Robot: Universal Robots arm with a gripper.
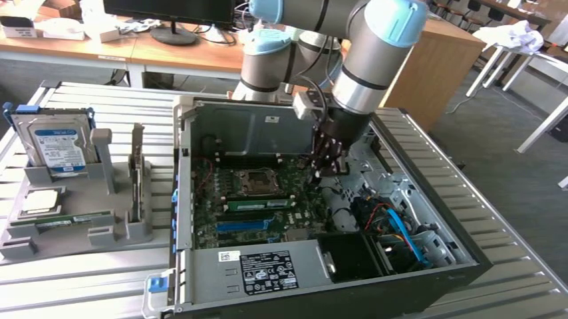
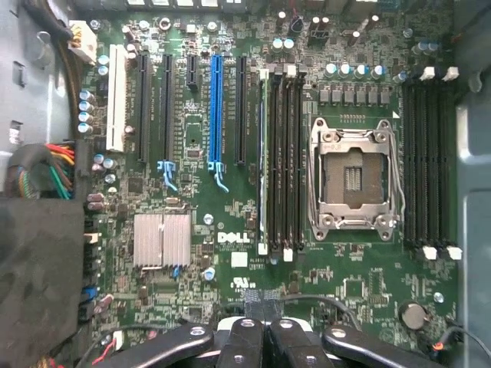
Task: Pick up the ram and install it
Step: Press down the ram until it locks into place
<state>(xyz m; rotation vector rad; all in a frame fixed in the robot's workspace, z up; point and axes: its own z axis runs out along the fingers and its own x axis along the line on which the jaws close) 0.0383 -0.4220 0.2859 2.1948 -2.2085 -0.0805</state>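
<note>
The open computer case (image 1: 390, 199) is lying on its side on the slatted metal table (image 1: 80, 292), taking up most of the middle and reaching close to the table's edge toward the exterior view's right. Its raised walls are boxing in the circuit board (image 1: 249, 206), so the free room inside is the open well above the board. The robot arm (image 1: 373, 60) is reaching down into that well from the back wall, near the case's inner bracket toward the exterior view's right.

On the exterior view's left, a grey holder (image 1: 80, 226) is sitting beside the case, just apart from its wall. A silver hard drive (image 1: 60, 147) is standing upright in it, and a dark card (image 1: 136, 173) is standing on edge next to the drive.

The gripper (image 1: 321, 174) is hanging over the board with its fingers pressed together and nothing pinched between them; in the wrist view its dark fingers (image 2: 253, 341) are meeting above the board.

A ram stick (image 1: 257, 204) is lying seated in a slot on the board, below the processor socket (image 2: 353, 180). In the wrist view the ram (image 2: 265, 161) is showing as a thin green edge in the slot bank beside the socket.
</note>
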